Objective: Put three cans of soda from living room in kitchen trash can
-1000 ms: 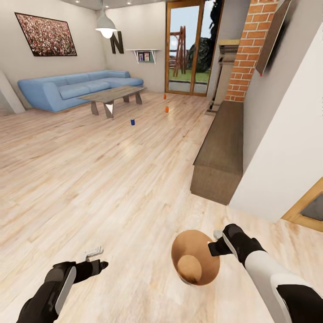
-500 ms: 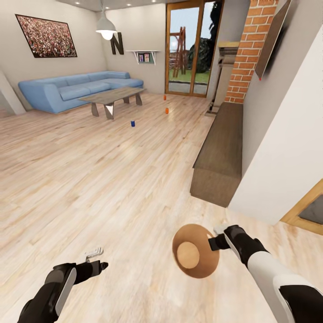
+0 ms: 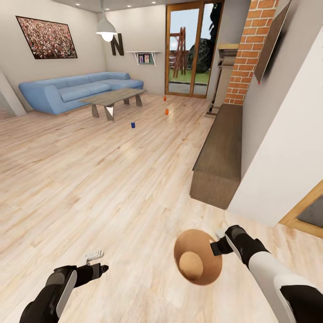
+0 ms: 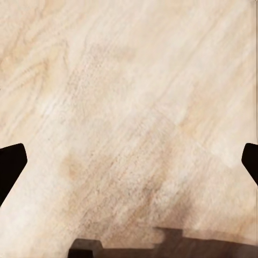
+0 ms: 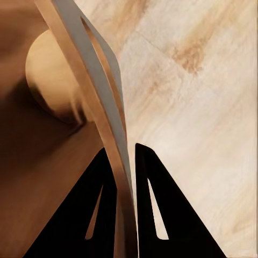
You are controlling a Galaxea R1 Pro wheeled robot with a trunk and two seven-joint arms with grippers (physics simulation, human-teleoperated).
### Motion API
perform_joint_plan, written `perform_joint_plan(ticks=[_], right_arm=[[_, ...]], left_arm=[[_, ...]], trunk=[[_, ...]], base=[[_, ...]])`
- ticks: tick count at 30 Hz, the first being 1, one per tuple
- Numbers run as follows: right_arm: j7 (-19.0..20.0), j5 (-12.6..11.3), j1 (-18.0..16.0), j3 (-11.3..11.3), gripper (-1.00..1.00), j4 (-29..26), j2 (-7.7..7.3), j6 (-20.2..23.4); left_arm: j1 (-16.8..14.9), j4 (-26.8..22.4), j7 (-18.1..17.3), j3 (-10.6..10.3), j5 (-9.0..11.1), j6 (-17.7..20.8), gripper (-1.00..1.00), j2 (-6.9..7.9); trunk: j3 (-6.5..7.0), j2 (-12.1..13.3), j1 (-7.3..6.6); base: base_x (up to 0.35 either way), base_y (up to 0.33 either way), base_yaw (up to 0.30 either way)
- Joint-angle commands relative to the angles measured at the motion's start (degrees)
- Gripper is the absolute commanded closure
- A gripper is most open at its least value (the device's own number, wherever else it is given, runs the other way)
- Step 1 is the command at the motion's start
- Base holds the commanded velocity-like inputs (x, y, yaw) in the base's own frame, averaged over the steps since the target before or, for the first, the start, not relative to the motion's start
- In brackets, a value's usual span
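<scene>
The right pincer (image 3: 214,244) is pressed onto the rim of the small round tapered bin, pale grey outside and glossy copper-brown inside (image 3: 197,262). In the right wrist view the two dark fingers (image 5: 153,204) pinch the thin wall (image 5: 102,107) between them, one inside and one outside. The bin hangs low in front of the robot, its mouth tipped up toward the head camera, so the round bottom shows; it is empty.

The left pincer (image 3: 98,262) is spread and holds nothing; the left wrist view shows its finger tips at the picture's two edges with pale wood plank floor (image 4: 129,118) between them.

The three cans stand upright on the floor, well apart from both pincers and far ahead: the dark blue cylindrical can (image 3: 133,125) nearest, just to the right of the front corner of the low grey-topped coffee surface (image 3: 112,95); a bright orange can (image 3: 167,111) further on and to its right; a second orange can (image 3: 164,97) close to the wood-framed glass doors (image 3: 190,49).

They all lie forward, the blue one slightly left of the robot's middle line and the orange ones about on it. As the right arm is taken up with the bin, the free left arm looks the likelier to pick them, the blue one first, once the base has closed the long stretch of floor.
</scene>
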Motion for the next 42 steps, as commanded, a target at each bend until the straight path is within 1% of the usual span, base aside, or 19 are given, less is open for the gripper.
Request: perform_joint_plan(ticks=[1,7,15,19,21,22,23,24,26,27,29,33,38,39,42], right_arm=[[0.3,-1.1,0.0,-0.1,1.00,-0.3,0.29,0.9],[0.2,-1.2,0.0,-0.1,1.00,-0.4,0.56,1.6],[0.4,-1.2,0.0,-0.1,1.00,0.2,0.26,1.9],[1.7,-1.1,0.0,-0.2,1.00,1.3,-0.38,1.9],[2.2,-1.1,0.0,-0.2,1.00,3.5,-1.32,1.5],[2.4,-1.1,0.1,-0.2,1.00,4.9,-1.84,0.9],[2.4,-1.1,0.1,-0.2,1.00,5.4,-2.02,0.4],[2.5,-1.1,0.1,-0.2,1.00,6.4,-2.24,-1.1],[2.4,-1.1,0.1,-0.2,1.00,7.5,-2.29,-2.8],[2.3,-1.0,0.2,-0.2,1.00,8.9,-2.32,-4.2],[2.3,-0.9,0.3,-0.2,1.00,10.6,-2.49,-5.4],[2.3,-0.9,0.4,-0.3,1.00,12.0,-2.82,-6.3],[2.5,-0.9,0.6,-0.3,1.00,12.6,-2.89,-6.7],[2.6,-1.1,0.6,-0.3,1.00,12.6,-2.69,-6.8],[2.5,-1.1,0.6,-0.3,1.00,12.6,-2.35,-6.8]], left_arm=[[0.0,-0.1,0.0,0.0,0.0,0.0,-1.00,-0.01],[0.0,-0.2,-0.1,0.0,0.0,0.0,-1.00,-0.01],[0.0,-0.2,-0.1,0.0,0.0,0.0,-1.00,-0.01],[0.0,-0.2,-0.1,0.0,0.0,0.0,-1.00,-0.01],[0.0,-0.2,0.0,0.0,0.0,0.0,-1.00,-0.04],[0.0,-0.2,0.0,0.0,0.0,0.0,-1.00,-0.06],[0.0,-0.2,0.0,0.0,0.0,0.0,-1.00,-0.07],[0.0,-0.2,0.0,0.0,0.0,0.0,-1.00,-0.06],[0.0,-0.2,0.0,0.0,0.0,0.0,-1.00,-0.06],[0.0,-0.2,0.0,0.0,0.0,0.0,-1.00,-0.07],[0.0,-0.3,0.0,0.0,0.0,0.0,-1.00,-0.09],[0.1,-0.4,-0.1,0.0,0.0,0.0,-1.00,-0.11],[0.1,-0.9,0.0,-0.1,0.0,-0.1,-1.00,-0.24],[0.1,-1.6,0.0,-0.1,-0.1,-0.3,-1.00,-0.27],[0.1,-1.7,0.0,-0.1,0.0,-1.2,-1.00,-0.27]], trunk=[[0.19,0.4,-0.23],[1.27,2.8,-1.55],[2.70,6.0,-3.30],[3.42,7.6,-4.18],[3.78,8.4,-4.62],[3.96,8.8,-4.84],[4.14,9.2,-5.06],[4.32,9.6,-5.28],[4.68,10.4,-5.72],[4.86,10.8,-5.94],[5.22,11.6,-6.38],[5.93,13.2,-7.26],[5.93,13.2,-7.26],[5.93,13.2,-7.26],[5.93,13.2,-7.26]], base=[[0.000,0.000,0.000],[0.000,0.000,0.000],[0.000,0.000,0.000],[0.000,0.000,0.000],[0.000,0.000,0.000],[0.000,0.000,0.000],[0.000,0.000,0.000],[0.000,0.000,0.000],[0.000,0.000,0.000],[0.000,0.000,0.000],[0.000,0.000,0.000],[0.000,0.000,0.000],[0.000,0.000,0.000],[0.209,0.000,0.000],[0.271,0.000,0.000]])
